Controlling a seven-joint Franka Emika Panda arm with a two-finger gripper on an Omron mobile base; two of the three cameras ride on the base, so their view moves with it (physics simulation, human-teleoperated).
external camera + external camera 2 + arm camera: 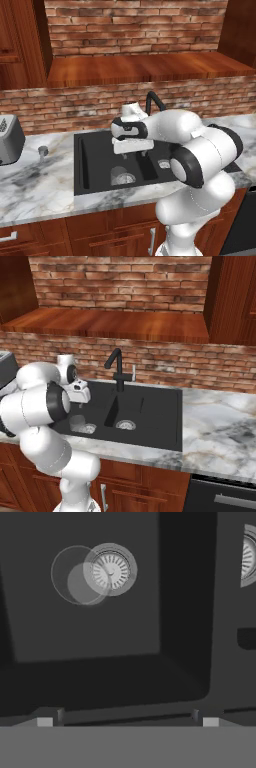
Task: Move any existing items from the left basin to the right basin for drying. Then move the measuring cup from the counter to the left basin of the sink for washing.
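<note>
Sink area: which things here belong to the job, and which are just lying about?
Job:
- clear cup, in the left basin beside its drain
- right basin
- measuring cup, on the counter
- end effector, open above the sink

Lying about:
- toaster
- faucet
- wooden shelf

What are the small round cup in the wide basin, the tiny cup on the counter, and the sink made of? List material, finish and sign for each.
Small clear round cup: looks like glass, colourless; the basin floor and the drain ring show through it.
Tiny grey round measuring cup: probably metal, dull grey sheen; too small to be sure.
Black double-basin sink: matte black, no glare; could be composite or coated metal.
</note>
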